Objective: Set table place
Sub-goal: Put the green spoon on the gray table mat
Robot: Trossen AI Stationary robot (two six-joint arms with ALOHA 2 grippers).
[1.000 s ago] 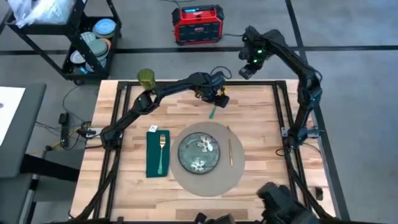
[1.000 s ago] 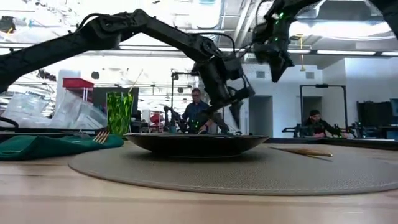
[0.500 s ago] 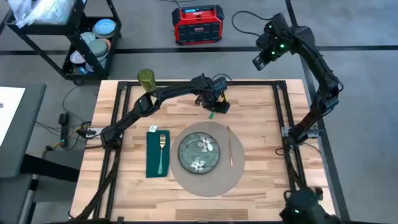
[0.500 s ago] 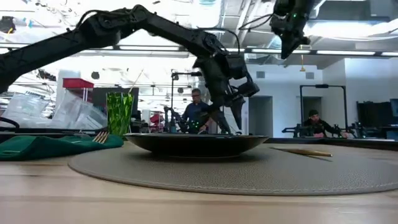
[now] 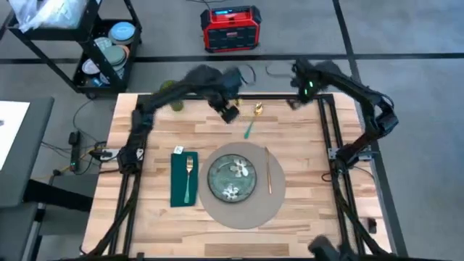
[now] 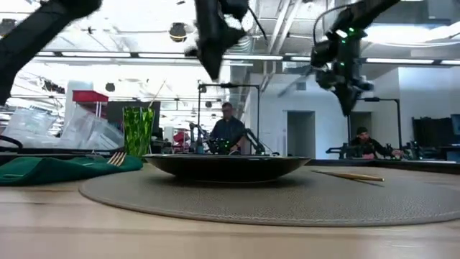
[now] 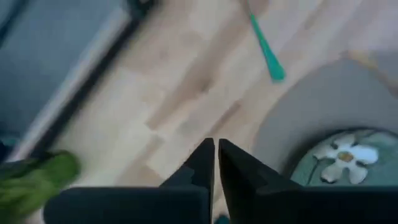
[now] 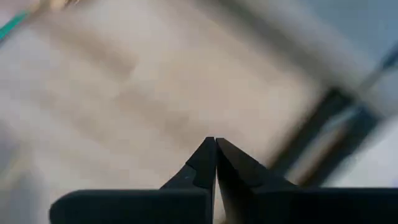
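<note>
While both arms hang over the far side of the tabletop (image 5: 152, 217), the things for the meal lie nearer the middle. Toward the left edge lies a dark green napkin (image 5: 182, 180) with a gold fork (image 5: 188, 176) on top of it. At the far left corner stands a green glass (image 5: 171, 93), partly hidden by the left arm. The left hand (image 5: 230, 114) is up above the far side of the tabletop, clenched with nothing in it. A gold spoon with a green handle (image 5: 248, 130) lies on the wood beside it, just past the far rim of the round grey placemat (image 5: 272, 203). That placemat lies flat in the middle of the tabletop, closer to the near edge. On it sits a green plate with flowers (image 5: 232, 178), and just to the right of the plate lies a pair of gold chopsticks (image 5: 267, 170). The right hand (image 5: 297, 101) hangs above the far edge, toward the right corner, clenched and empty.
</note>
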